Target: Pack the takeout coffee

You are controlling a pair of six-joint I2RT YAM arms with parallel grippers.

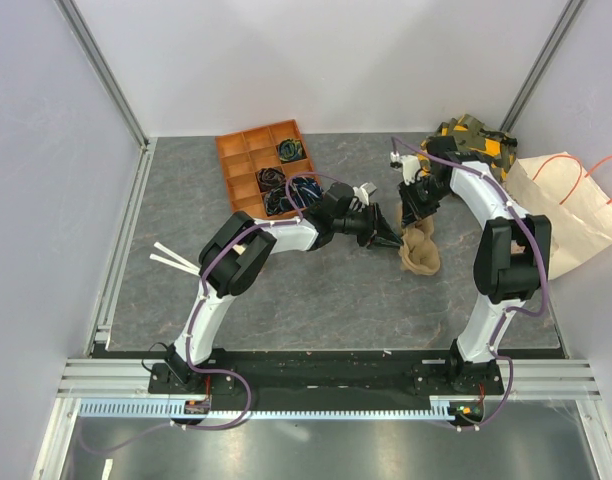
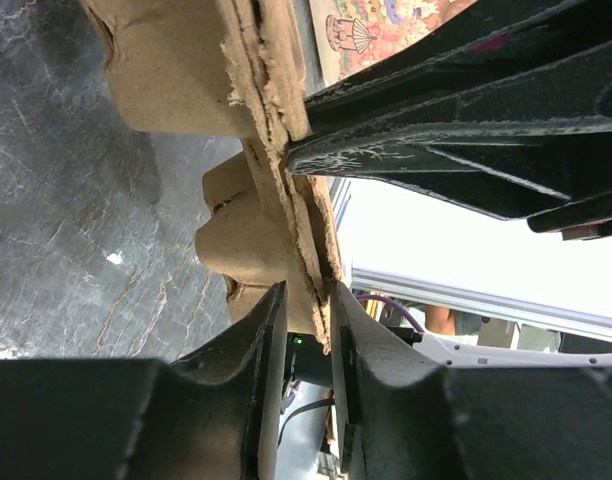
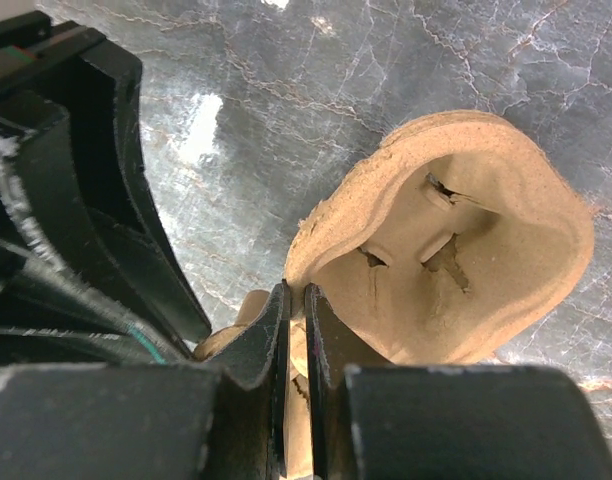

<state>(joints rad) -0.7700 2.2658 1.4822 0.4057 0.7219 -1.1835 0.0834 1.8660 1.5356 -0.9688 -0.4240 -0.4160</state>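
I see a pulp cup carrier (image 3: pixel 466 230) of moulded brown paper fibre: matt, rough and grainy, its ragged edges splitting into thin layers. The table (image 3: pixel 286 90) beneath it is a dark grey, stone-patterned sheet, smooth, with a soft sheen that catches the lights. The fingers of my left gripper (image 2: pixel 308 300) and right gripper (image 3: pixel 296 300) are black plastic, matt, scuffed with pale scratches. From above, the left arm (image 1: pixel 286 235) has a smooth white plastic shell with slight gloss, the compartment tray (image 1: pixel 236 160) is orange plastic, the bag (image 1: pixel 576 215) is matt cream paper, and the frame rail (image 1: pixel 106 375) is bare silvery metal.
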